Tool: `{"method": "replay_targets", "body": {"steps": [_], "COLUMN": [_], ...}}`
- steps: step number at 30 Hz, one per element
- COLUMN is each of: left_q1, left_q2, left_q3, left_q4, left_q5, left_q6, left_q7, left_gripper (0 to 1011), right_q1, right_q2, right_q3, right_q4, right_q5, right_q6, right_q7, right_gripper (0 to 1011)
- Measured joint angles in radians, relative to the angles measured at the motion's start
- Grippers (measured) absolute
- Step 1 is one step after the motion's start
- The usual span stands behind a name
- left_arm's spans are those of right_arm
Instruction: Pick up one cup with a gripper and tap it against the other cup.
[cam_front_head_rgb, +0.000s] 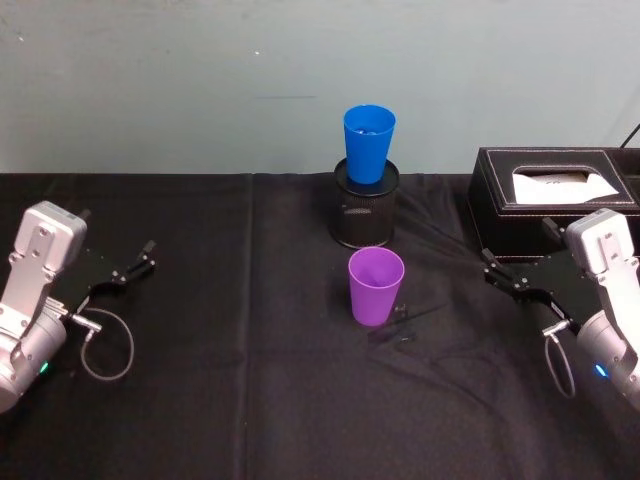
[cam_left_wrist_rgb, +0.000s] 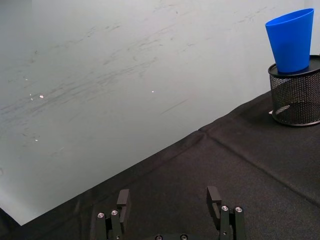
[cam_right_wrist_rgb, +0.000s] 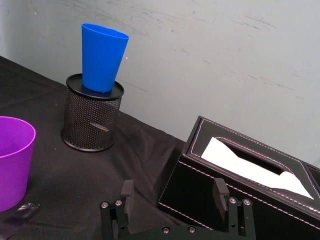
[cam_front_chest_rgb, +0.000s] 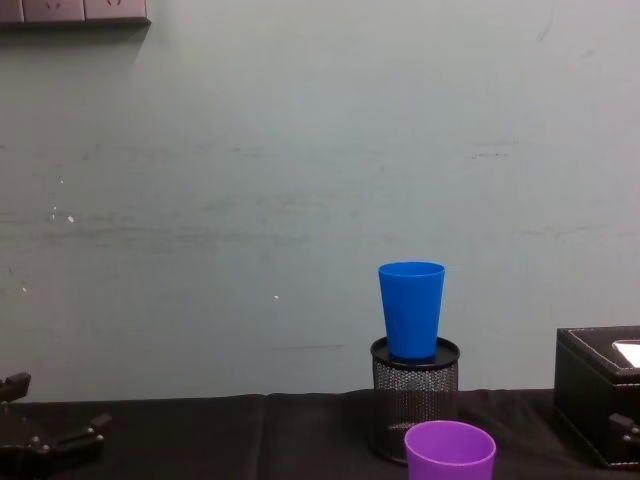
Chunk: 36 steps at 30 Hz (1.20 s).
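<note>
The purple cup (cam_front_head_rgb: 376, 285) stands upright on the black cloth near the table's middle, nothing touching it; it also shows in the right wrist view (cam_right_wrist_rgb: 12, 167) and the chest view (cam_front_chest_rgb: 450, 455). Just behind it the blue cup (cam_front_head_rgb: 368, 143) stands upright on top of a black mesh holder (cam_front_head_rgb: 364, 205). My right gripper (cam_front_head_rgb: 492, 268) rests open at the right of the table, well clear of both cups, its fingers (cam_right_wrist_rgb: 220, 192) spread with nothing between them. At the far left my left gripper (cam_front_head_rgb: 140, 260) is parked, open and empty (cam_left_wrist_rgb: 168, 200).
A black tissue box (cam_front_head_rgb: 550, 195) with white tissue stands at the back right, close behind the right gripper. A small dark object (cam_front_head_rgb: 410, 315) lies on the cloth by the purple cup's right side. A pale wall (cam_front_chest_rgb: 300, 200) backs the table.
</note>
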Motion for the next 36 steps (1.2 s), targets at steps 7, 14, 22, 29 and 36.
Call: {"method": "replay_targets", "body": {"steps": [7,14,22,29,36], "left_q1": [0.000,0.000,0.000,0.000,0.000], "left_q2": [0.000,0.000,0.000,0.000,0.000], "left_q3": [0.000,0.000,0.000,0.000,0.000], "left_q4": [0.000,0.000,0.000,0.000,0.000], "left_q5": [0.000,0.000,0.000,0.000,0.000], "left_q6": [0.000,0.000,0.000,0.000,0.000], "left_q7": [0.000,0.000,0.000,0.000,0.000], "left_gripper": [1000,1000,1000,1000,1000], "right_q1": [0.000,0.000,0.000,0.000,0.000], "right_q2": [0.000,0.000,0.000,0.000,0.000], "right_q3": [0.000,0.000,0.000,0.000,0.000], "right_q4": [0.000,0.000,0.000,0.000,0.000], "right_q5": [0.000,0.000,0.000,0.000,0.000], "right_q6": [0.000,0.000,0.000,0.000,0.000], "right_q7": [0.000,0.000,0.000,0.000,0.000], "right_gripper": [1002,1002,1002,1002,1002]}}
